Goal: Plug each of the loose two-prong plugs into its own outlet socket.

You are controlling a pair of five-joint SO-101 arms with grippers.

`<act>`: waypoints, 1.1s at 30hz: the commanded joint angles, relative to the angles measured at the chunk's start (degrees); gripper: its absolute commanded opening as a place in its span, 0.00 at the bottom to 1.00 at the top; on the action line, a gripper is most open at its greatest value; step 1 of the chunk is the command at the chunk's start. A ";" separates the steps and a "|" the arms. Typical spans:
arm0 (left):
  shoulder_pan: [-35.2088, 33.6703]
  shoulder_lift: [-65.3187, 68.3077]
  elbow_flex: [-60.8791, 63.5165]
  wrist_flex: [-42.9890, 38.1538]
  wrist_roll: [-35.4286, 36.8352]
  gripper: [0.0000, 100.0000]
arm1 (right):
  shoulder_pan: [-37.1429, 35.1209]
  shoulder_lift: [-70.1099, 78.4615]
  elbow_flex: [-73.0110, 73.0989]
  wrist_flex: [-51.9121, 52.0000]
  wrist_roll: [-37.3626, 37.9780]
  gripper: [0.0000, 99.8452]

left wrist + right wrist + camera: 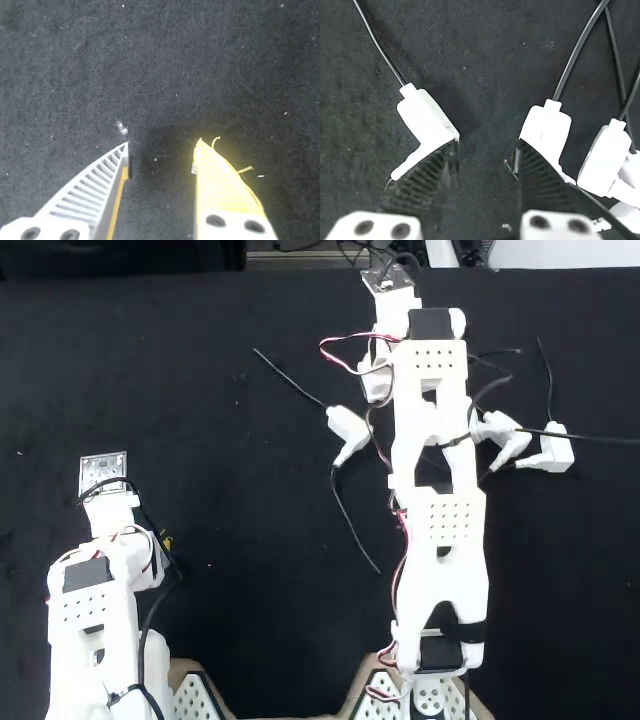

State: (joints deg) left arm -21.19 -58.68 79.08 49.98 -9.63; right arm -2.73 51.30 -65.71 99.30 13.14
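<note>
At least four white plug pieces with black cables lie on the black mat. One plug (347, 430) (425, 125) lies left of the right arm (435, 490); a second plug (503, 435) (547, 130) and blockier white pieces (555, 450) (607, 155) lie to its right. My right gripper (486, 145) is open well above the mat, its dark fingers (432, 170) between the first two plugs, each fingertip close to one, nothing held. My left gripper (162, 145) is open over bare mat at the near left, far from the plugs.
Thin black cables (290, 380) run away from the plugs toward the back and the right edge (600, 440); one loose cable (350, 525) trails toward the front. The left arm (95, 590) sits at the front left. Black mat (200, 390) covers the table.
</note>
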 commanded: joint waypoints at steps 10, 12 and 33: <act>-0.13 -0.97 -0.84 0.09 0.00 0.21 | -3.16 -32.22 25.80 1.67 -2.02 0.02; -0.13 -1.05 -2.33 2.37 0.00 0.21 | -3.96 -38.81 33.71 0.26 -2.02 0.01; 7.16 -45.89 14.46 10.37 0.00 0.03 | -3.25 -79.43 95.87 -21.54 -2.02 0.01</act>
State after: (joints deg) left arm -15.21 -98.33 93.41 57.71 -9.54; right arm -7.38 -23.16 27.91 80.75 11.65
